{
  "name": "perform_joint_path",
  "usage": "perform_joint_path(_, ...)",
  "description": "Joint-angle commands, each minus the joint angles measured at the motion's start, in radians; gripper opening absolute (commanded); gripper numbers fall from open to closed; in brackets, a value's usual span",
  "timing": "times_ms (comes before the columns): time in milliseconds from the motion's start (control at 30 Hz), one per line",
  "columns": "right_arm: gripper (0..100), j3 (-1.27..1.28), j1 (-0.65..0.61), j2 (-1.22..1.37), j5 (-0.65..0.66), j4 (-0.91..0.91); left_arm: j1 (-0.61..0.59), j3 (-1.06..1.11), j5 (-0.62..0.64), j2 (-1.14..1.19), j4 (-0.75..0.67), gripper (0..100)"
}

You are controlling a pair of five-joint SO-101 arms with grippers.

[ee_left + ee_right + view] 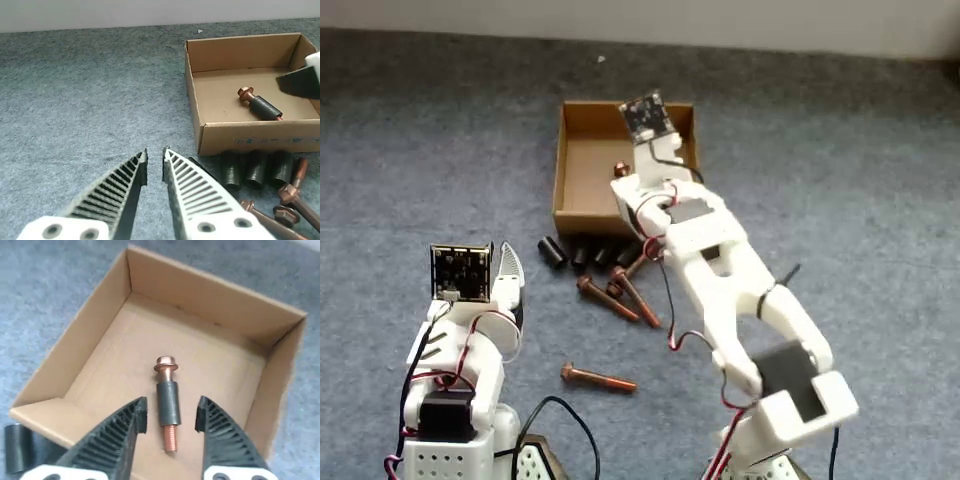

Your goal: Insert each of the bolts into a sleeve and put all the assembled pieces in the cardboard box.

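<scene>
Grey, carpet-like fabric (840,150) is seen covering the table. An open, shallow brown cardboard box (582,175) is placed toward 12 o'clock in the high view. Inside it, one assembled piece is laid flat on the floor. A copper-coloured flanged bolt (165,365) is passed through a black cylindrical sleeve (167,402), with the head exposed at one end and the threaded tip at the other.

The right gripper (171,414) is held over the box, and its arm is stretched from 5 o'clock toward it. Its fingers are spread moderately, one to each side of the sleeve. A gap is left on both sides, and nothing is grasped.

Just outside the box wall, at 6 o'clock from it, four empty black sleeves (592,253) are lined up side by side in a row. Several loose copper bolts (623,293) are heaped across one another just at 6 o'clock from that row. A single loose bolt (597,378) is laid apart, further toward 6 o'clock.

The left gripper (155,159) is found at 8 o'clock from the box, above bare fabric, and is pointed toward 12 o'clock. Its fingers are drawn near each other with only a narrow slit between the tips, and nothing is held.
</scene>
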Motion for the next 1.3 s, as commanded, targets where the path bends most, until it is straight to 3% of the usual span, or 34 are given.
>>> perform_joint_path(0,14.9,-0.050,0.019,-0.191,-0.011,0.105,-0.059,-0.033,0.000,-0.007,-0.003,8)
perform_joint_path(100,14.9,-0.047,0.012,-0.311,-0.044,0.239,-0.093,-0.033,0.000,-0.007,-0.003,8)
perform_joint_path(267,14.9,-0.048,-0.005,-0.403,-0.281,0.417,-0.094,-0.033,0.000,-0.007,-0.003,8)
perform_joint_path(567,14.9,0.001,-0.058,-0.194,-0.338,0.424,-0.094,-0.031,0.000,-0.007,0.002,8)
perform_joint_path(733,14.9,-0.004,-0.122,-0.051,-0.496,0.423,-0.091,-0.031,0.000,-0.005,0.002,8)
perform_joint_path(1267,14.9,-0.154,-0.162,0.183,-0.505,0.421,-0.091,-0.031,0.000,-0.005,0.000,8)
